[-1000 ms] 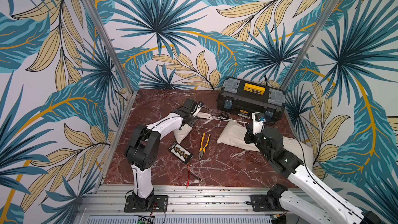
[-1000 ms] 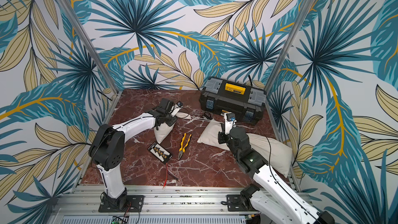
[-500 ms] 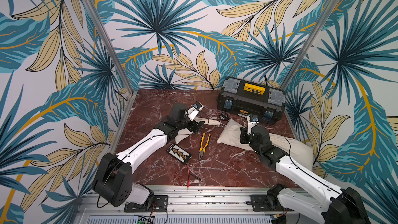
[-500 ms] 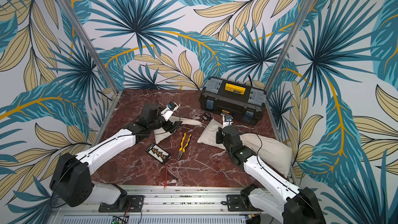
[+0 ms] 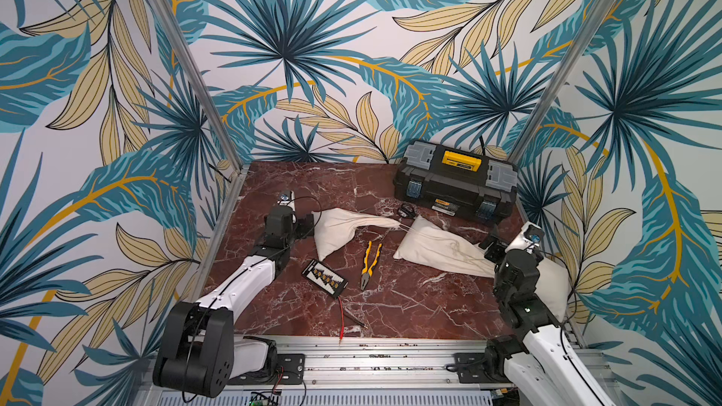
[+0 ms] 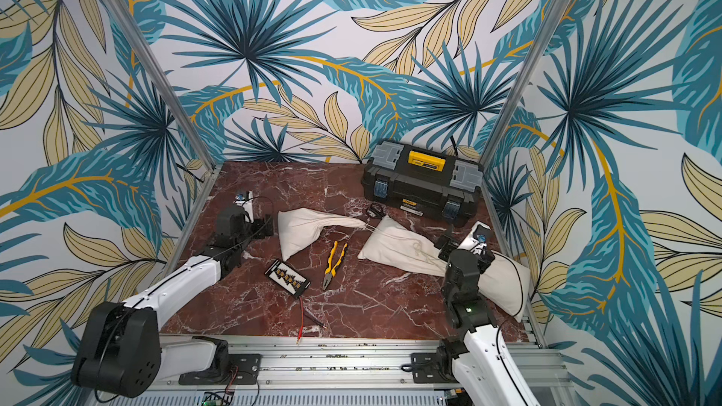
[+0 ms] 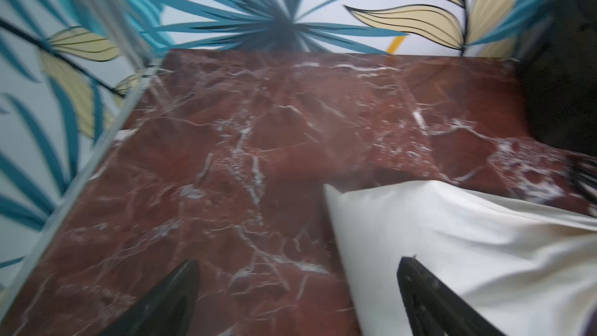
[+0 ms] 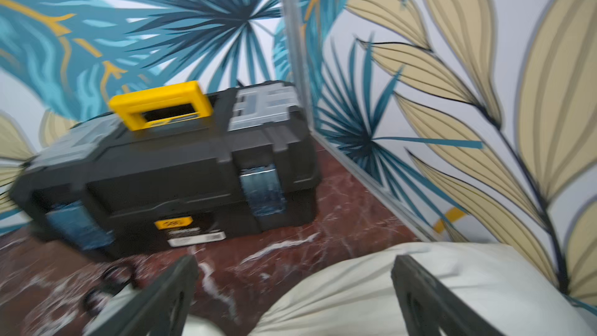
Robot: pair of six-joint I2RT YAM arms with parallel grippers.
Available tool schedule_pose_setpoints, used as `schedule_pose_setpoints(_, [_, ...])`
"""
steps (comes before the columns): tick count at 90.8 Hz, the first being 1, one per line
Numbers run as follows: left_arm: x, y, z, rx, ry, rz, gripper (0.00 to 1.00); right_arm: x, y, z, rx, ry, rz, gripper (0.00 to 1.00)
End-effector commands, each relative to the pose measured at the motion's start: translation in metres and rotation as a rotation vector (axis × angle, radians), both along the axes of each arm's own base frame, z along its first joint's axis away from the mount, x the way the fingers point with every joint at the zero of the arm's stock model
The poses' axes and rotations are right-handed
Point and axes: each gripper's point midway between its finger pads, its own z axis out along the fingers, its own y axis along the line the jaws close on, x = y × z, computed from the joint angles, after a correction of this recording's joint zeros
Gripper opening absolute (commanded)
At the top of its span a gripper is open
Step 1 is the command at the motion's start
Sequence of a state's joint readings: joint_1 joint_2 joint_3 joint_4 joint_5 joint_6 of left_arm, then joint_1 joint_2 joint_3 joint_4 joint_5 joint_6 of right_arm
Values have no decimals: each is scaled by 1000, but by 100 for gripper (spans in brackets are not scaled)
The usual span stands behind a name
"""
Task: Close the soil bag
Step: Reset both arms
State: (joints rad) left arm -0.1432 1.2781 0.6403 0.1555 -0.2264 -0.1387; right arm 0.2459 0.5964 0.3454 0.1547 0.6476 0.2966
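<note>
The soil bag [image 5: 342, 230] [image 6: 308, 230] is a small cream cloth sack lying left of the table's middle. Its neck [image 5: 385, 222] is drawn to a narrow point, and thin cords run from it onto the larger sack. My left gripper [image 5: 306, 224] [image 6: 269, 227] stands open just left of the bag's wide end. In the left wrist view the left gripper [image 7: 298, 263] is empty, with the bag's cloth [image 7: 452, 237] by one finger. My right gripper [image 5: 491, 248] [image 6: 445, 246] [image 8: 294, 260] is open and empty at the right.
A larger cream sack [image 5: 441, 253] [image 8: 355, 286] lies under the right gripper, loose cord on it. A black toolbox [image 5: 455, 185] [image 8: 168, 163] stands at the back right. Yellow pliers [image 5: 369, 263], a black bit holder [image 5: 324, 278] and a red wire [image 5: 342, 314] lie in front.
Both grippers have opened and let go of the cords near the bag's neck. The left arm has drawn back to the left, the right arm back to the right.
</note>
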Motion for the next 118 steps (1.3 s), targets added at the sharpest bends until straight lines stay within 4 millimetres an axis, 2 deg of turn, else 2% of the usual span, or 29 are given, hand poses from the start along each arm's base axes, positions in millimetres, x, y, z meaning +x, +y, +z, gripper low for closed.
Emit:
schedule_pose_setpoints(1, [0, 44, 19, 74, -153, 214, 100, -4, -21, 9, 12, -153, -70, 99])
schedule_pose_setpoints(4, [2, 44, 15, 94, -165, 207, 100, -4, -24, 8, -27, -188, -75, 99])
schedule_pose_setpoints(11, [7, 34, 12, 121, -129, 134, 100, -2, -30, -14, -101, -171, -97, 99])
schedule_pose_setpoints(20, [14, 23, 16, 148, -159, 58, 100, 16, -23, -33, -124, -122, -36, 99])
schedule_pose_setpoints(30, [6, 23, 14, 198, -226, 36, 100, 29, -16, -46, -187, -121, 6, 99])
schedule_pose_setpoints(32, [4, 23, 17, 202, -264, 37, 100, 29, -16, -43, -194, -148, 5, 99])
schedule_pose_setpoints(37, [-2, 19, 8, 199, -245, 8, 100, 29, -14, -37, -223, -191, 14, 99])
schedule_pose_setpoints(43, [-5, 14, -4, 196, -251, -24, 100, 42, -9, -45, -216, -128, 58, 99])
schedule_pose_setpoints(46, [-11, 9, -17, 200, -266, -53, 100, 44, -5, -44, -223, -134, 86, 99])
schedule_pose_setpoints(48, [-14, 7, -18, 198, -309, -62, 100, 44, -3, -43, -228, -141, 104, 99])
schedule_pose_setpoints(50, [-18, 7, -26, 200, -319, -69, 100, 44, -1, -43, -230, -144, 112, 99])
schedule_pose_setpoints(55, [-23, 5, -29, 200, -389, -76, 100, 39, 3, -41, -218, -168, 139, 99])
schedule_pose_setpoints(60, [-18, -5, -25, 225, -377, -118, 100, 29, 10, -36, -203, -236, 184, 99])
schedule_pose_setpoints(64, [-14, -11, -30, 233, -328, -160, 100, 27, 19, -35, -215, -260, 240, 99])
schedule_pose_setpoints(69, [-9, -8, -33, 223, -300, -152, 100, 31, 26, -35, -234, -268, 277, 99])
schedule_pose_setpoints(78, [0, -1, -33, 216, -305, -117, 100, 48, 31, -52, -244, -219, 303, 99])
schedule_pose_setpoints(79, [1, 0, -30, 210, -313, -107, 100, 50, 32, -52, -249, -221, 310, 99])
schedule_pose_setpoints(80, [1, 2, -36, 206, -284, -100, 100, 52, 34, -53, -257, -220, 318, 99])
schedule_pose_setpoints(85, [9, 15, -39, 180, -222, -56, 100, 61, 38, -53, -261, -204, 342, 99])
schedule_pose_setpoints(88, [12, 18, -39, 144, -219, -62, 100, 72, 37, -68, -239, -118, 346, 99])
schedule_pose_setpoints(94, [12, 19, -38, 134, -238, -66, 100, 93, 33, -75, -220, -60, 327, 99])
schedule_pose_setpoints(99, [12, 19, -39, 133, -231, -67, 100, 96, 28, -76, -187, -53, 347, 99])
schedule_pose_setpoints(118, [12, 19, -39, 135, -233, -67, 100, 94, 27, -74, -190, -64, 350, 99])
